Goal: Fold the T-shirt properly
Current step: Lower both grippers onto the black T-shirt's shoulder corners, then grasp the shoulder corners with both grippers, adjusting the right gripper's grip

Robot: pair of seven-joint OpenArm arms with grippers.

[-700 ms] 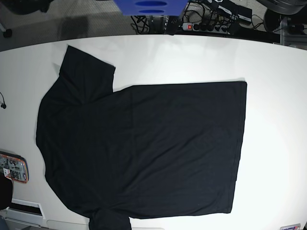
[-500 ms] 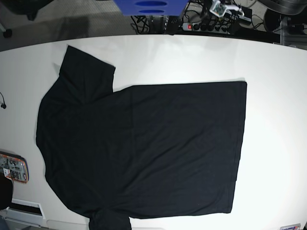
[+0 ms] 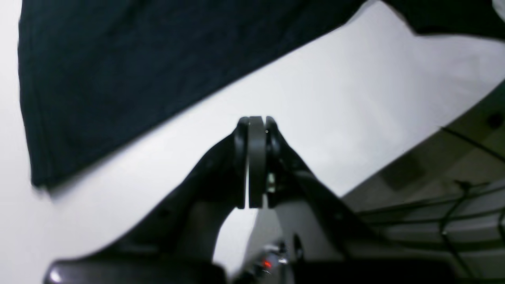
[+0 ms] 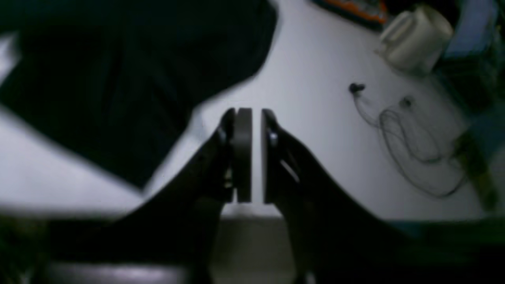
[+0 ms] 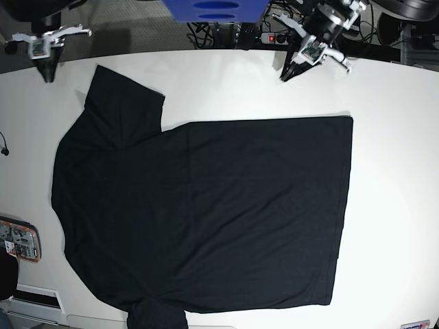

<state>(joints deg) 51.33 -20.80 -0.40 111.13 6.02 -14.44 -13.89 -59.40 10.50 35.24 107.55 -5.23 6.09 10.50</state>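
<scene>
T-shirt (image 5: 199,205) flat on white surface (image 5: 398,171), unfolded, left gripper (image 5: 285,75) jaws closed and empty, right gripper (image 5: 48,77) jaws nearly closed, empty

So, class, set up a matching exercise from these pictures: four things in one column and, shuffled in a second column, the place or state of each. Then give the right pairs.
Things:
1. T-shirt
2. left hand
3. right hand
4. power strip

Places or states:
A. shut, over the table's far edge, near the upper sleeve
B. on the floor beyond the table, a red light showing
C. spread flat, not yet folded
D. shut, over the table's far edge, above the shirt's body

Pairs: 1-C, 2-D, 3-A, 4-B
</scene>
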